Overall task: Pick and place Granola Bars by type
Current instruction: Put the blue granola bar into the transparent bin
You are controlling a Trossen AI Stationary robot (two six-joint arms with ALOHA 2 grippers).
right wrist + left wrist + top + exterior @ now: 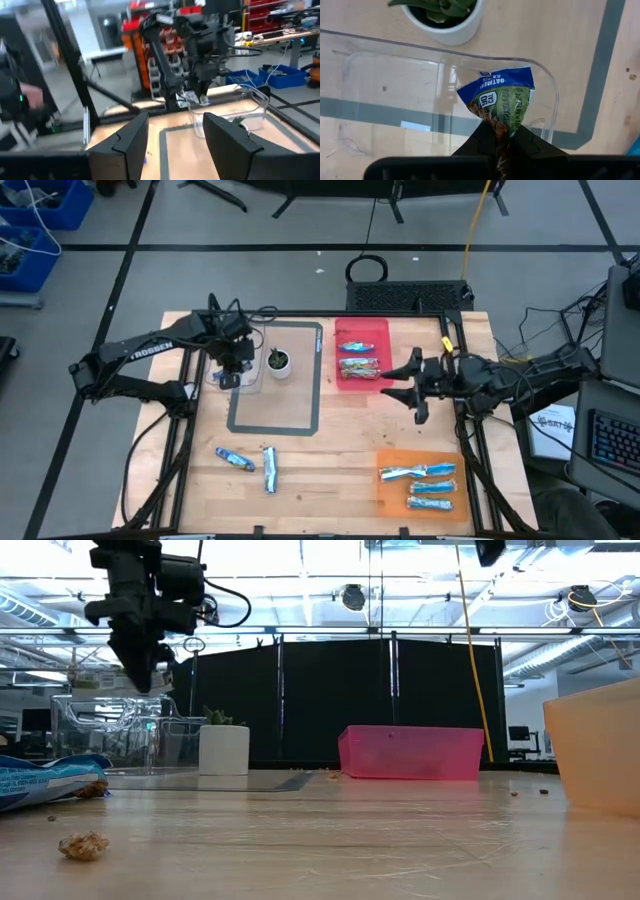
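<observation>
Left gripper (502, 142) pinches 1 blue bar (499, 97) over the clear bin (547, 95) left of frame centre — we lower first, then release; right gripper (172, 137) waits wide.

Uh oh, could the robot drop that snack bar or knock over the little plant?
Maybe. The left gripper pinches the oatmeal granola bar around its middle, but it might still slip out. It hangs over the clear plastic bin, and the bin's rim is close, so a drop could land outside. The potted plant stands right beside that bin, so a sideways swing could bump it.
</observation>
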